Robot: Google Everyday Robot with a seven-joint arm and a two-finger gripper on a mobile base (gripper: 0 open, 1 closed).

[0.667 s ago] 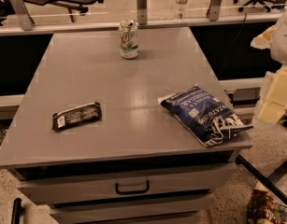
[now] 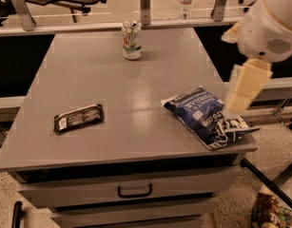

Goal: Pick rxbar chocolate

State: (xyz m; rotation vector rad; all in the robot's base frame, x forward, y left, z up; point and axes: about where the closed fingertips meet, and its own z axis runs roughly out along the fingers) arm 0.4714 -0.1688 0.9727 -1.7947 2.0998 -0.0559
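The rxbar chocolate (image 2: 79, 118) is a small flat black bar with white label patches. It lies flat on the grey table (image 2: 121, 84), near the front left. My gripper (image 2: 243, 89) hangs from the white arm (image 2: 271, 25) at the right edge of the table, just above the far right end of the blue chip bag (image 2: 207, 115). It is far to the right of the bar and holds nothing that I can see.
A green-and-white soda can (image 2: 131, 40) stands upright at the back middle of the table. A water bottle (image 2: 185, 0) stands behind a railing. A drawer handle (image 2: 134, 191) shows below the front edge. Office chairs stand in the background.
The arm and gripper have moved left and inward, from beyond the table's right edge to over the right end of the chip bag. The bar, bag and can have not moved.
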